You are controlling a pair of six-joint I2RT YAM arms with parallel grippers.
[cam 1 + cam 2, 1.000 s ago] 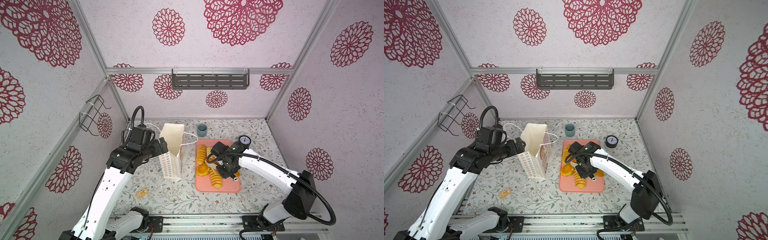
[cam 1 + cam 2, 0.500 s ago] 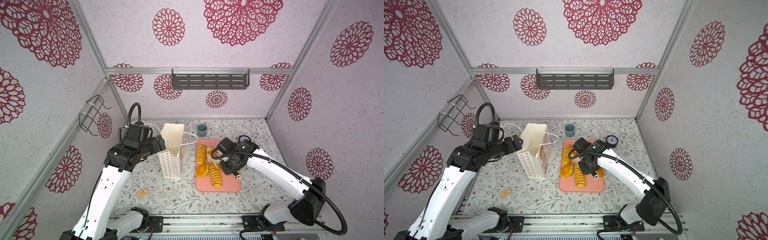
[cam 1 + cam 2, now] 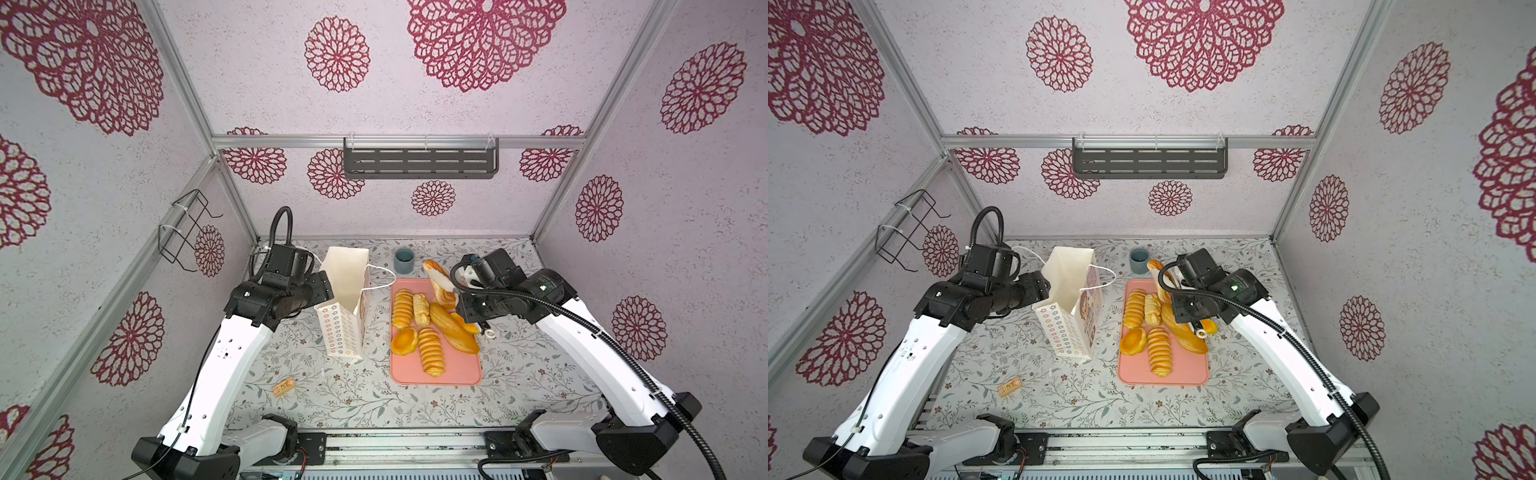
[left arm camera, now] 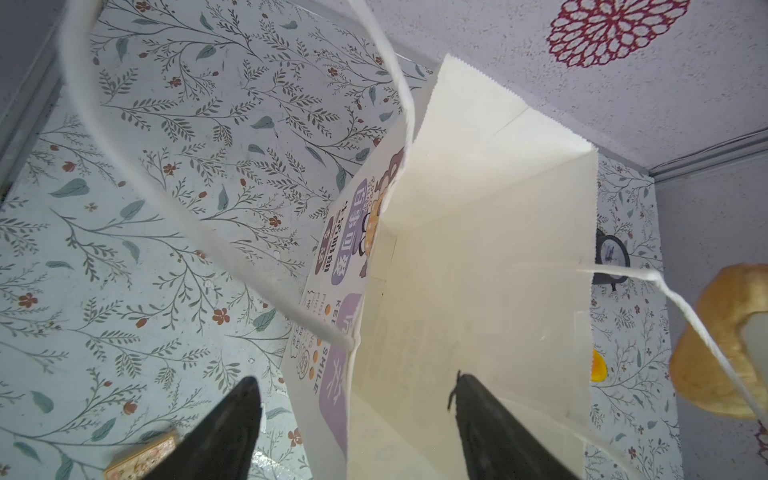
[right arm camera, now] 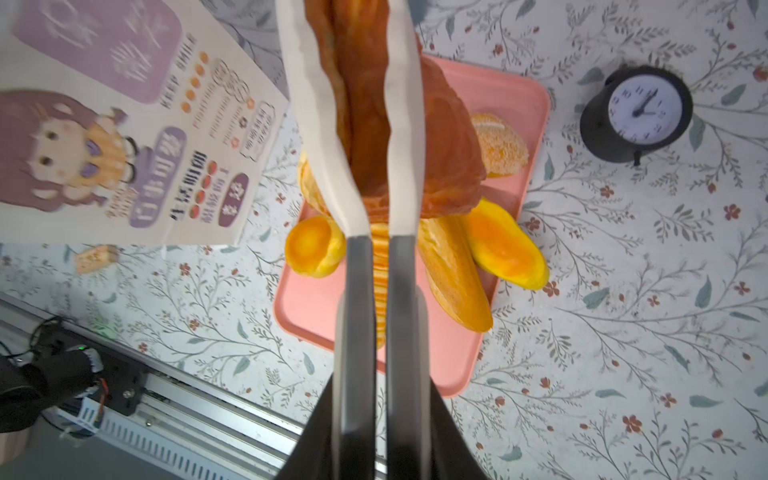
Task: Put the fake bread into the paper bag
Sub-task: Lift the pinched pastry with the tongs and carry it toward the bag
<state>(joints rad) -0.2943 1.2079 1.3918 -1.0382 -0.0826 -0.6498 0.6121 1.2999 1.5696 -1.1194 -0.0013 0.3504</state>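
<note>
Table, in both top views. Paper bag (image 3: 345, 307) stands left of centre. Tray (image 3: 436, 376) lies just right of it, not touching. Fake bread (image 3: 430, 351) lies on the tray's far and middle part. One loaf (image 3: 439, 279) is off the tray, above its far edge, clamped in the right gripper (image 5: 347, 33). Cup (image 3: 403, 260) stands behind the tray's far left corner. Cork-like piece (image 3: 284, 386) lies front left of the bag. Clock (image 5: 636, 112) stands near the tray's far end. Left gripper (image 4: 356, 378) straddles the bag's broad wall, one finger inside and one outside.

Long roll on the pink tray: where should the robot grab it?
Probably from above, pinching across its narrow width near the front end. The long roll lies flat, and a flat orange bread crowds the rest of one side.
</note>
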